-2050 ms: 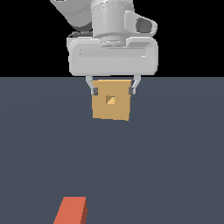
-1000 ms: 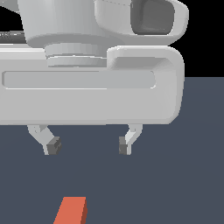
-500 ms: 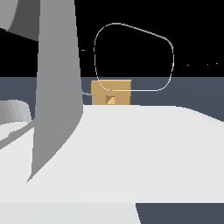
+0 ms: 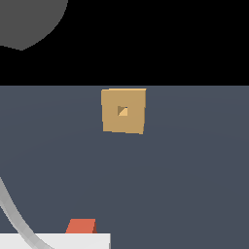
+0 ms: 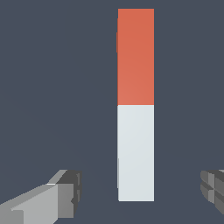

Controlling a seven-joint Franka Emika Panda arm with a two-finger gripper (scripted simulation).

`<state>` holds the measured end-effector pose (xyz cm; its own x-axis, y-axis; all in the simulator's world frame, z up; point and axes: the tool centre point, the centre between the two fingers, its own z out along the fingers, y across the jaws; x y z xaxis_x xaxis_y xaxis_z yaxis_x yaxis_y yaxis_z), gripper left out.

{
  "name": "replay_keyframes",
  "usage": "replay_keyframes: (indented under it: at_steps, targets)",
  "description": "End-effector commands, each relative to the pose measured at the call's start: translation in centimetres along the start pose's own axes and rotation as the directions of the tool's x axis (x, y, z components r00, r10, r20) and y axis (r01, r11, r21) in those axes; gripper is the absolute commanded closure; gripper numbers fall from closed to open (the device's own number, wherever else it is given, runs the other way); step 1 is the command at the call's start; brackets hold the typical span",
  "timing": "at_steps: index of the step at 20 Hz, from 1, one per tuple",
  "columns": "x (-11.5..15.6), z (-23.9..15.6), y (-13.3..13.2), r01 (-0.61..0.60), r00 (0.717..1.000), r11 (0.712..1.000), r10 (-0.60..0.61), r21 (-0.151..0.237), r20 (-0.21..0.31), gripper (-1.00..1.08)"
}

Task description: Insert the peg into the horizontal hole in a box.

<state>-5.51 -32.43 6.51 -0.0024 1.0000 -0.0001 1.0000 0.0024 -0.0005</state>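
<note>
Here the tool [image 5: 140, 194] stands with its jaws wide apart, one grey-tipped finger [image 5: 61, 192] on each side of the frame in the wrist view, gripping nothing. Between the fingers, but touching neither, lies the peg [image 5: 136, 105], a straight bar of square section resting flat on the dark slate-grey bench [image 5: 52, 87]. Its length is split into two nearly equal parts: the end nearer the fingers is pale grey-white, the farther end orange-red, with a sharp boundary between them. In the exterior view only a small orange-red portion of the peg [image 4: 81, 226] shows, at the lower edge, just behind a white part of the arm [image 4: 53, 240] that crosses the lower left of that view. Well apart from the peg, farther back on the bench [image 4: 194, 170], stands the box [image 4: 123, 110], a tan, flat-faced square block, slightly turned. At the centre of its face is the hole [image 4: 122, 111], a small square opening shaded dark tan on one side and lighter tan on the other.
</note>
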Motion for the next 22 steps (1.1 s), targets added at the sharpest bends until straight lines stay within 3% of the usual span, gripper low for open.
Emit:
replay_keyframes:
  at_steps: [1, 22]
  targets:
    - [0.1, 0.0, 0.1, 0.002, 1.0, 1.0, -0.002, -0.001, 0.0, -0.92]
    - [0.3, 4.9, 0.2, 0.002, 1.0, 1.0, -0.002, -0.001, 0.0, -0.92]
